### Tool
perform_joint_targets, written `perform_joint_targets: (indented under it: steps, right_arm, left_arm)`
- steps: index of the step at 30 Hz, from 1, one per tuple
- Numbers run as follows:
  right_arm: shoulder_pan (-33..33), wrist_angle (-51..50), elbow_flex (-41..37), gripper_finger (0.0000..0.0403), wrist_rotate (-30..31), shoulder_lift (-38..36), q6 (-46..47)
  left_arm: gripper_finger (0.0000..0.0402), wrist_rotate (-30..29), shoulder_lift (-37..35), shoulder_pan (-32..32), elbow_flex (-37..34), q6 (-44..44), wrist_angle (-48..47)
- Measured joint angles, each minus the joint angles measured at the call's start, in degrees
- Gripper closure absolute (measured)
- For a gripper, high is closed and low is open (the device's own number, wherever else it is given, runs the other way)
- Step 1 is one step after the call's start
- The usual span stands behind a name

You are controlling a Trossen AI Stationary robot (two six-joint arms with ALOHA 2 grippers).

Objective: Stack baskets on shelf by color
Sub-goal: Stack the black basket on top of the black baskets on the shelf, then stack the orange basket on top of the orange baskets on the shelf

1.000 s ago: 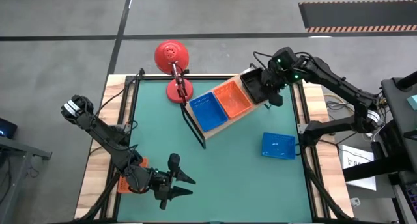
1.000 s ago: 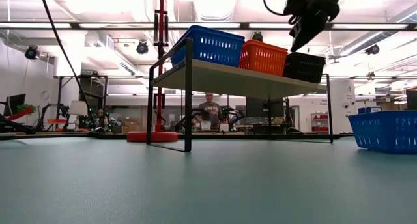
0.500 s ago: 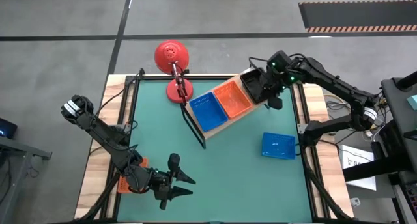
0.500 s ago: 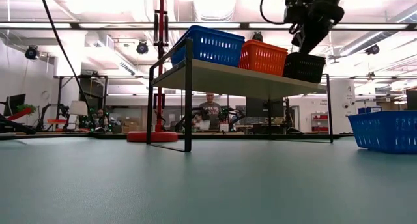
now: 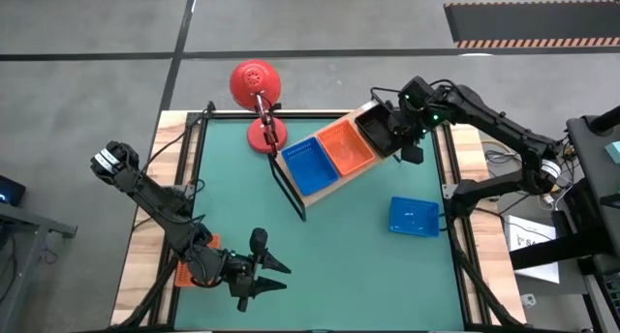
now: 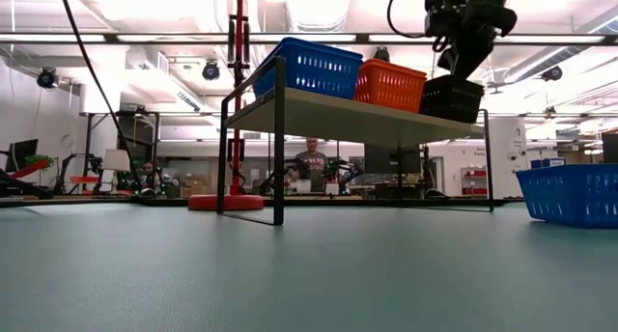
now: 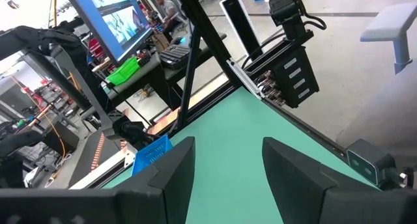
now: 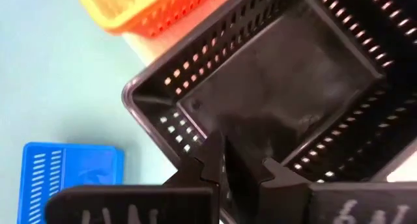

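reaching into the black basket [image 5: 377, 130] on the shelf [image 5: 334, 186], right tool [image 8: 236, 160] narrow; left tool [image 5: 272, 278] wide.

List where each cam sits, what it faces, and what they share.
High: overhead, straight down on the mat; both arms show.
Low: at table height, level across to the shelf; right arm enters from above.
Left wrist: past open fingers, over the mat to the room.
Right wrist: past shut fingers, into the black basket.
Shared: black basket in high, low, right wrist.
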Motion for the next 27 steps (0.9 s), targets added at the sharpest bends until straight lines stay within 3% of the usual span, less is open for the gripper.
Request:
perform_joint_targets:
  steps: [8, 13, 19, 27]
  right_arm:
    - [0.2, 0.2, 4.5, 0.0394, -0.2, -0.7, 1.5]
    - [4.2, 0.1, 5.8, 0.0394, -0.6, -3.1, 8.0]
    - [14.6, 1.5, 4.8, 0.0394, -0.6, -6.7, 17.4]
    - [34.4, 12.6, 0.1, 0.0394, 2.7, -10.4, 25.6]
  left_arm:
    - [0.0237, 0.0, 0.0, 0.0, 0.0, 0.0, 0.0]
    - [0.0237, 0.0, 0.0, 0.0, 0.0, 0.0, 0.0]
    - [0.0237, 0.0, 0.0, 0.0, 0.0, -1.0, 0.0]
    - [0.0237, 0.0, 0.1, 0.0, 0.0, -2.9, 0.8]
